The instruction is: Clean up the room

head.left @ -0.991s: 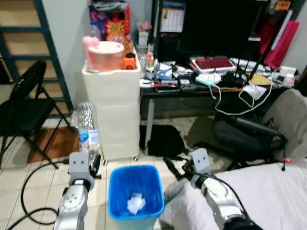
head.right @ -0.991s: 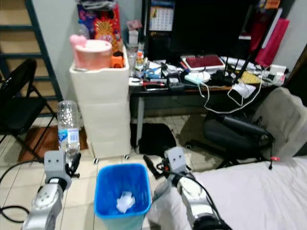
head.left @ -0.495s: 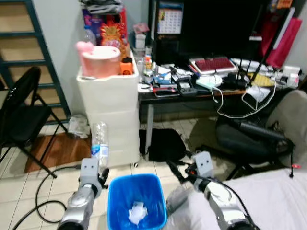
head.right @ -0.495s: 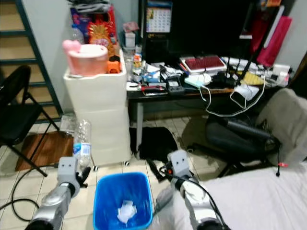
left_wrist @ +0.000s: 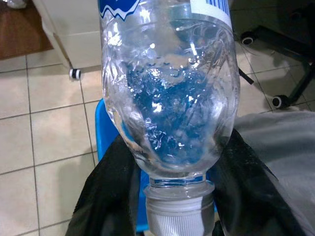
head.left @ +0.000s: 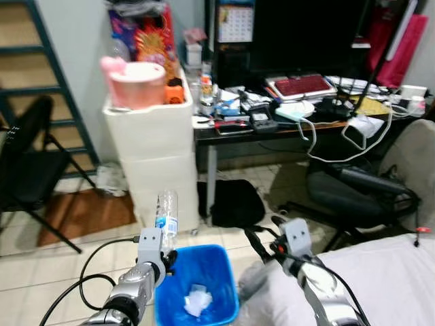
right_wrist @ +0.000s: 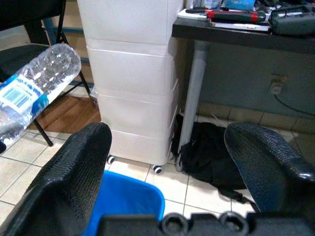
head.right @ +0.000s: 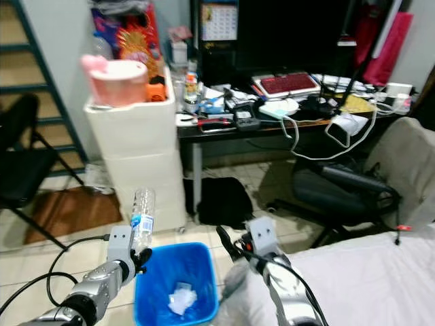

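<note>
The left pincer [head.left: 162,252] is closed on the neck end of a clear plastic bottle [head.left: 166,213], cap end down between the black fingers [left_wrist: 112,196]. The bottle is tilted steeply, base uppermost, above the left rim of the blue bin [head.left: 217,261]. The bin sits on the tiled floor [head.left: 102,251] and contains crumpled white paper [head.left: 198,300]. The right pincer [head.left: 262,241] is held just right of the bin, fingers spread wide, gripping nothing. Behind the bin stands a white drawer unit [head.left: 160,146] carrying a pink container [head.left: 136,81]. A cluttered desk [head.left: 272,125] adjoins the unit. A black folding chair [head.left: 27,170] stands at far left.
</note>
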Robot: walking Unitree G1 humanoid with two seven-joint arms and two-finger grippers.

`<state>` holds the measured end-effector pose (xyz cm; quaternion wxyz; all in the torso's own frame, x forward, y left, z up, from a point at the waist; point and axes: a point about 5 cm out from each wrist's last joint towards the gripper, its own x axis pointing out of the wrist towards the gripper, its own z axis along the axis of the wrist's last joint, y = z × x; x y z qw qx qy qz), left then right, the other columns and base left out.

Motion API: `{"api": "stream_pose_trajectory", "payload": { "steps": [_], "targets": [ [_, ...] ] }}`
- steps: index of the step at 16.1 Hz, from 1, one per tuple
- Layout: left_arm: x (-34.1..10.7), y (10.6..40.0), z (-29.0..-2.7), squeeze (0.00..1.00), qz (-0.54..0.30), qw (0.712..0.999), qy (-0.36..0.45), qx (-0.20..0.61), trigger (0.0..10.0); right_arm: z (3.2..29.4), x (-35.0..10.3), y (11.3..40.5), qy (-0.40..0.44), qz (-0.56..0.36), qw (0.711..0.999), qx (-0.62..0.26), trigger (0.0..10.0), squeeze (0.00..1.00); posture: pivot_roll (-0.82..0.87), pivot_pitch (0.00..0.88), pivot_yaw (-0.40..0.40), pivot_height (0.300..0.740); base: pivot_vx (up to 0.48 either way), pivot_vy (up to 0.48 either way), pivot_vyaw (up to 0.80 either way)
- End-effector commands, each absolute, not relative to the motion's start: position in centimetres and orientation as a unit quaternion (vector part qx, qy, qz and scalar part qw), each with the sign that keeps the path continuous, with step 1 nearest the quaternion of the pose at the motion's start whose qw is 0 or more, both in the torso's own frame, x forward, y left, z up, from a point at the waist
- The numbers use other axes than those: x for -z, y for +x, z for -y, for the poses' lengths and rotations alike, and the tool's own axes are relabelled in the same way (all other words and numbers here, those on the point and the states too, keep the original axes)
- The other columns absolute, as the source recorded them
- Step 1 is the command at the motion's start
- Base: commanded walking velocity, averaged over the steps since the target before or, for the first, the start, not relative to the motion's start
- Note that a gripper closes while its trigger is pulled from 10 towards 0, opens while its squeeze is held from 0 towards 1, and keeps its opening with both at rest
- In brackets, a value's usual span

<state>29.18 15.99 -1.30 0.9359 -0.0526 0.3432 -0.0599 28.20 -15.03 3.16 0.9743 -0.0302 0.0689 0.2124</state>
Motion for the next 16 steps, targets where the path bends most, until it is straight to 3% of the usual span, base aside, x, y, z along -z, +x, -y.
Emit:
{"api": "stream_pose_trajectory", "payload": {
  "steps": [1,2,3,4,6,10,11,12,13,14,16],
  "targets": [
    [0.3,30.3,-15.1,0.0,-0.329,0.939,-0.064,0.079,10.0,15.7,-3.5,28.2,-0.036,-0.066,0.977,-0.199,10.0,0.0,-0.07,0.0,0.018,0.74,0.0,0.0,0.0],
    [0.3,30.3,-14.9,0.0,-0.33,0.938,-0.062,0.086,10.0,15.8,-3.4,28.1,-0.037,-0.068,0.978,-0.196,10.0,0.0,-0.08,0.0,0.021,0.74,0.0,0.0,0.0],
    [0.3,30.3,-14.8,0.33,-0.33,0.938,-0.059,0.087,10.0,15.8,-3.4,28.1,-0.037,-0.069,0.978,-0.195,10.0,0.0,-0.08,0.0,0.021,0.74,0.0,0.0,0.0],
    [0.2,30.4,-14.9,0.96,-0.329,0.939,-0.056,0.083,10.0,15.8,-3.4,28.1,-0.038,-0.069,0.978,-0.194,10.0,0.0,-0.08,0.0,0.021,0.74,0.0,0.0,0.0],
    [0.2,30.4,-14.9,1.0,-0.328,0.94,-0.056,0.08,10.0,15.8,-3.4,28.0,-0.038,-0.071,0.978,-0.193,10.0,0.0,-0.08,0.0,0.021,0.74,0.0,0.0,0.0],
    [-0.1,30.6,-14.7,1.0,-0.32,0.941,-0.046,0.096,10.0,15.8,-3.4,28.0,-0.042,-0.076,0.976,-0.198,10.0,0.0,-0.08,0.0,0.016,0.74,0.0,0.0,0.0],
    [-0.4,30.9,-14.7,0.6,-0.308,0.945,-0.019,0.107,10.0,15.8,-3.4,28.0,-0.044,-0.077,0.976,-0.198,10.0,0.0,-0.08,0.0,0.022,0.74,0.0,0.0,0.0],
    [-0.8,31.2,-14.5,0.0,-0.285,0.95,0.0,0.125,10.0,15.9,-3.5,28.0,-0.044,-0.073,0.977,-0.198,10.0,0.0,-0.08,0.0,0.027,0.74,0.0,0.0,0.0],
    [-1.1,31.3,-14.4,0.0,-0.27,0.953,0.013,0.137,10.0,15.9,-3.5,28.0,-0.044,-0.071,0.977,-0.197,10.0,0.0,-0.07,0.0,0.03,0.74,0.0,0.0,0.0],
    [-3.0,31.7,-14.7,0.0,-0.154,0.972,0.062,0.166,10.0,16.5,-4.4,27.9,-0.036,-0.038,0.983,-0.175,10.0,0.0,-0.06,0.0,0.037,0.74,0.0,0.0,0.0],
    [-7.1,30.4,-16.0,0.0,0.018,0.989,0.059,0.134,10.0,17.5,-4.9,26.9,-0.027,-0.015,0.989,-0.146,10.0,0.0,-0.01,0.0,0.034,0.74,0.0,0.0,0.0]
  ]
}}
